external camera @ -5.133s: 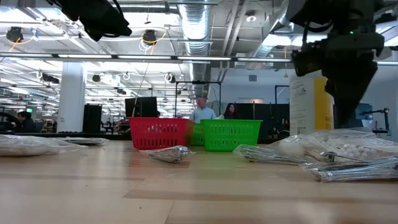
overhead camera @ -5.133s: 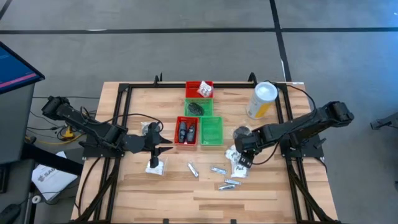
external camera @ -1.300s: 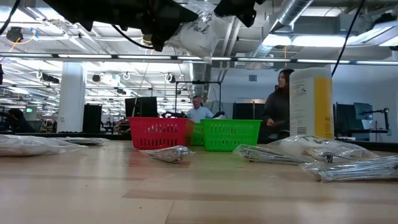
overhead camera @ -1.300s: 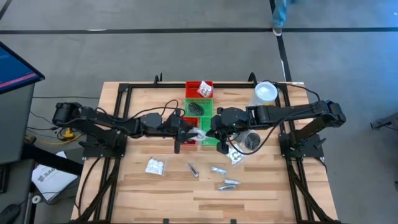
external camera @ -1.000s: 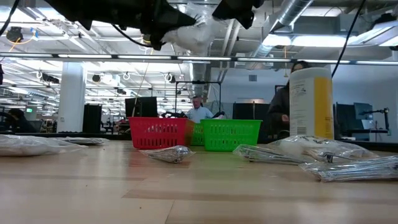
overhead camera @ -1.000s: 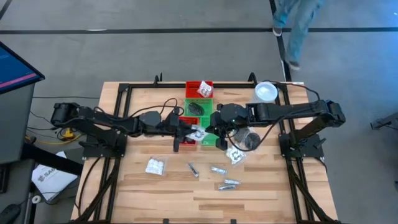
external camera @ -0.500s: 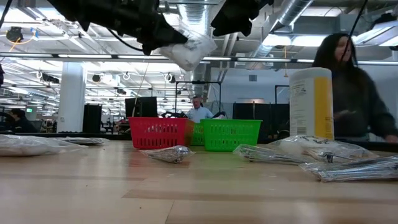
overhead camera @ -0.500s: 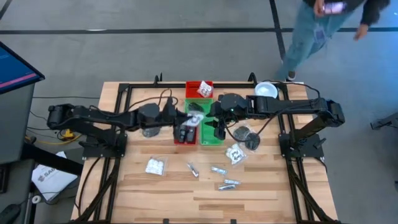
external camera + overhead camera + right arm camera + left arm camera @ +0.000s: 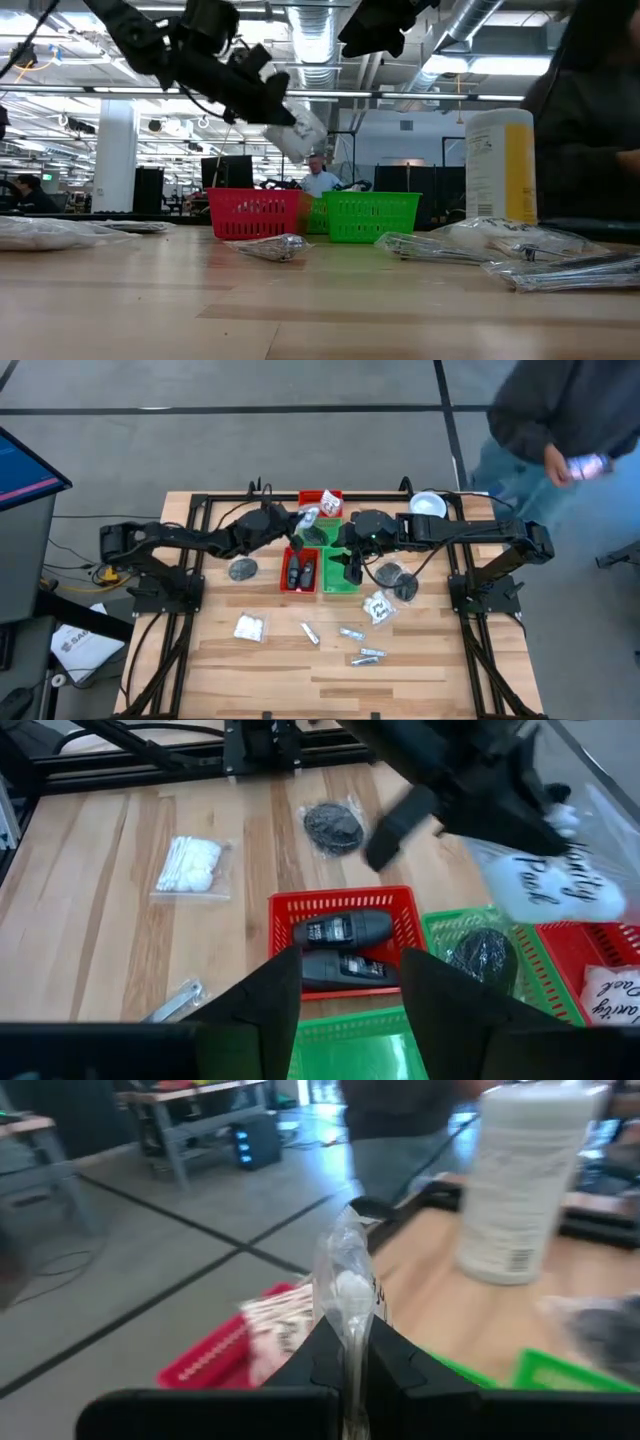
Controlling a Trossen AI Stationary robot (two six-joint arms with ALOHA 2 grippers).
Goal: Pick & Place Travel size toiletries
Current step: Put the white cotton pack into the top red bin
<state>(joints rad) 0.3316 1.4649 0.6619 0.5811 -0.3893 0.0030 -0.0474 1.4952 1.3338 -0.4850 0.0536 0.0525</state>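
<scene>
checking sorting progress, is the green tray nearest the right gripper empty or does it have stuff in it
Empty, as far as shown: the green tray under the right gripper shows only bare mesh.

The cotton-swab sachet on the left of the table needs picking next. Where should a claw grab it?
Come straight down on the cotton-swab sachet and pinch one flat plastic edge, not the lumpy swab-filled middle. It lies flat on the table, apart from other items, so any side is free.

My wooden surface point(image 9: 220, 660) carries four trays in a cluster — two red point(image 9: 301, 571), two green point(image 9: 340, 572). Yellow canister point(image 9: 427, 507) stands at the far right. Loose on the boards: white sachets point(image 9: 250, 626), silvery tubes point(image 9: 351, 632), bagged dark tins point(image 9: 241, 569) — none touching the trays.
</scene>
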